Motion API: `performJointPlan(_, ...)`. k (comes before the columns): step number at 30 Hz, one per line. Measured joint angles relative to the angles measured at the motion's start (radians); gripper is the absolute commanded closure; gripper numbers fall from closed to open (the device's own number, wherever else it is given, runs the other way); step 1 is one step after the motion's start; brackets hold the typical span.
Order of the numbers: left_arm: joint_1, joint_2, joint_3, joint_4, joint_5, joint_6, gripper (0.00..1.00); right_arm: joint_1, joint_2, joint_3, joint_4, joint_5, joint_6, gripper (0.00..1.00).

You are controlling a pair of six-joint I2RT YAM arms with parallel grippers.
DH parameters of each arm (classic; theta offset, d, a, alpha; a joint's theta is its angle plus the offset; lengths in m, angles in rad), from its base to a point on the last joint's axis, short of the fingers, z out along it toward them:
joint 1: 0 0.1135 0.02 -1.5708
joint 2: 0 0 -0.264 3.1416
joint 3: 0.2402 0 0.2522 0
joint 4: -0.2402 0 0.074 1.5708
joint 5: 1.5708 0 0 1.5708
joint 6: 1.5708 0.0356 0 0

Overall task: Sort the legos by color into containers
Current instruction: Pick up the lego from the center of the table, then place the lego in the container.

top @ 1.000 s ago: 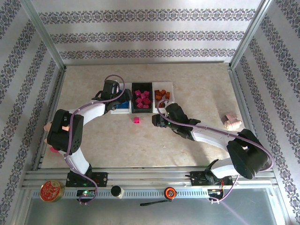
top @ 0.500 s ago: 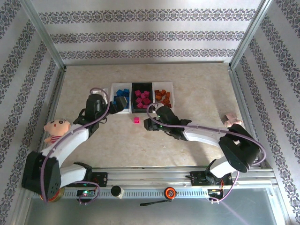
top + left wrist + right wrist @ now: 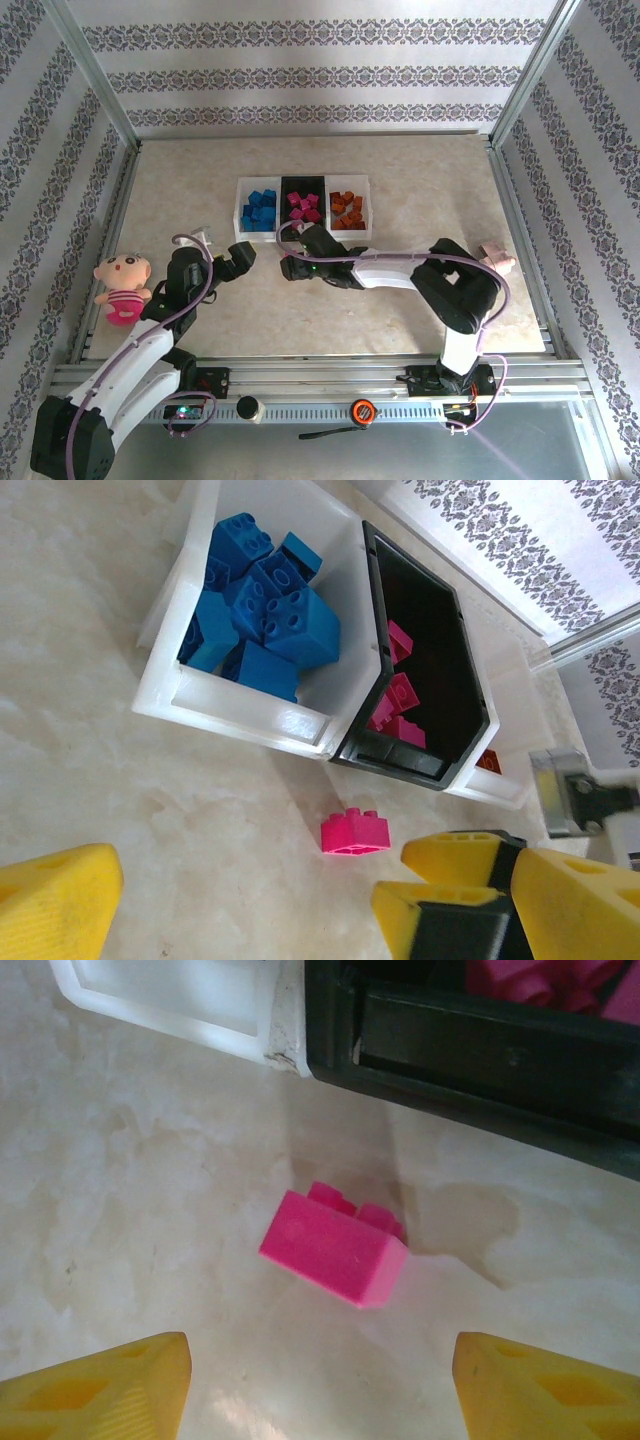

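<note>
R gripper (image 3: 320, 1400) part open, holding nothing; lone pink lego (image 3: 335, 1247) lies on table (image 3: 120, 1210) just ahead of its tips, near black tray (image 3: 470, 1035). L gripper (image 3: 243, 258) fully open, empty, near white tray (image 3: 230, 715) w/ blue legos (image 3: 265, 610).

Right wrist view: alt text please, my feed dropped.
A pink lego lies on the table before the black tray, untouched, ahead of the yellow fingertips of the open right gripper. A white tray corner sits upper left.
</note>
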Motion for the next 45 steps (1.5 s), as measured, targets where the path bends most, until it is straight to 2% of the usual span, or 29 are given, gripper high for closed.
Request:
performJointPlan(8,0.0,-0.002,-0.034,0.0,0.0,-0.014,0.0,0.006,0.109,0.101,-0.023,0.049,0.003,0.33)
performJointPlan(13,0.0,-0.001,-0.041,0.0,0.001,-0.023,0.0,0.006,0.148,0.156,-0.053,0.075,0.001,0.43)
performJointPlan(18,0.0,-0.001,-0.042,0.0,0.001,-0.026,0.0,0.006,0.154,0.164,-0.065,0.094,-0.013,0.58)
performJointPlan(22,0.0,-0.001,-0.042,0.0,0.001,-0.026,0.0,0.006,0.145,0.139,-0.021,0.082,-0.026,0.64)
performJointPlan(28,0.0,0.002,-0.043,0.001,0.002,-0.027,0.0,0.008,0.013,-0.009,0.003,0.051,-0.026,0.66)
performJointPlan(36,0.0,0.008,-0.055,0.007,0.002,-0.026,0.0,0.019,-0.25,-0.18,0.021,0.037,-0.023,0.67)
performJointPlan(41,0.0,0.01,-0.057,0.009,0.002,-0.027,0.0,-0.006,-0.383,-0.202,0.0,0.029,-0.024,0.67)
performJointPlan(45,0.0,0.011,-0.061,0.013,0.002,-0.028,0.0,-0.079,-0.434,-0.187,-0.016,0.016,-0.031,0.67)
